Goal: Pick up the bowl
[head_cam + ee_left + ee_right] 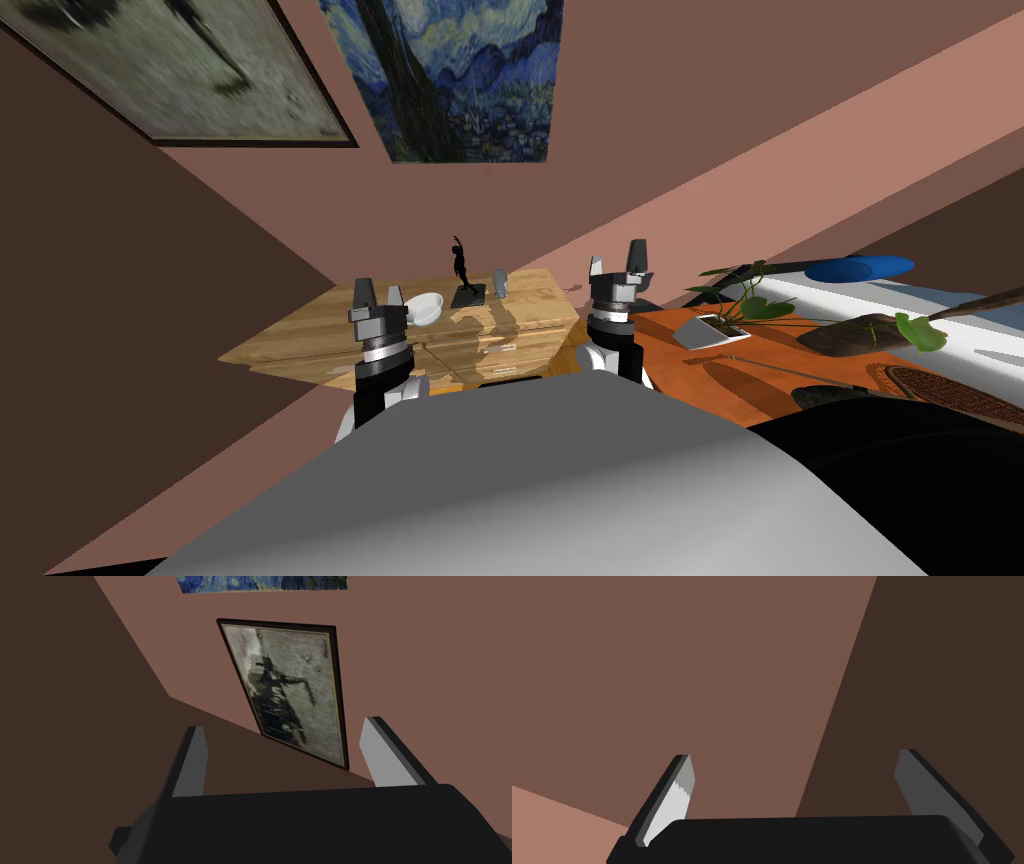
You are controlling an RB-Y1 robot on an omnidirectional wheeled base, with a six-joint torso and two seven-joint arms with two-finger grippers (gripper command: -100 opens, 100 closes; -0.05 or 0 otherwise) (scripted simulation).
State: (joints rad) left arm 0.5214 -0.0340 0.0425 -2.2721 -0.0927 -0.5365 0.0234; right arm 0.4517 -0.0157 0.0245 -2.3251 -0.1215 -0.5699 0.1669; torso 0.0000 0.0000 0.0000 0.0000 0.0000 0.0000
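A white bowl [424, 308] sits on the top of a light wooden dresser [300, 345], toward its left part. My left gripper [379, 293] is raised upright just in front of the bowl, partly covering its near left side, fingers open and empty; in its wrist view the left gripper [285, 741] points up at the wall. My right gripper [618, 259] is held up to the right of the dresser, open and empty, and the right gripper [792, 773] faces a bare wall.
A black dancer figurine [463, 272] on a dark base and a small grey object [501, 283] stand on the dresser right of the bowl. An orange table [760, 375] with a leafy plant [745, 295] in an angular white pot lies to the right.
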